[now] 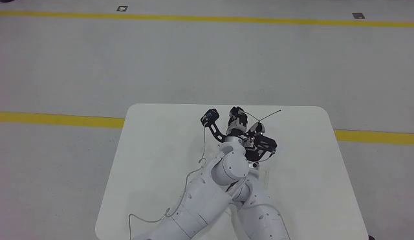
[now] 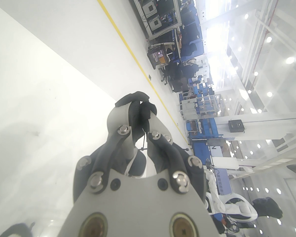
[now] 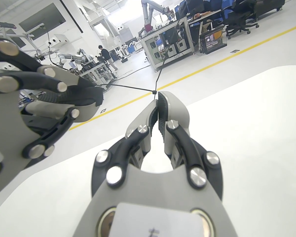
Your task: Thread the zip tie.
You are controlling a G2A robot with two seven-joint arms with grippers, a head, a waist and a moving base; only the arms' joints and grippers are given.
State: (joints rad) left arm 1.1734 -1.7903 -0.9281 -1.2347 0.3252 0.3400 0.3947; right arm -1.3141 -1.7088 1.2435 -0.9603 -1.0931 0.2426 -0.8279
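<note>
A thin black zip tie (image 3: 128, 88) hangs in the air between my two grippers above the white table (image 3: 249, 124). My right gripper (image 3: 157, 99) is shut on the zip tie just below its small square head (image 3: 154, 91). From the head one stretch of strap runs sideways into my left gripper (image 3: 98, 94), and a long free tail (image 3: 166, 56) rises away. My left gripper (image 2: 140, 104) is shut on the strap, a bit of which shows between its fingers (image 2: 144, 140). In the top view both grippers meet near the table's far middle, with the zip tie tail (image 1: 268, 115) pointing to the far right.
The white table (image 1: 162, 149) has rounded corners and bare surface all around the arms. Beyond it lies grey floor with yellow lines (image 1: 194, 17). Workbenches, chairs and other robot arms stand far off in the room (image 3: 177, 38).
</note>
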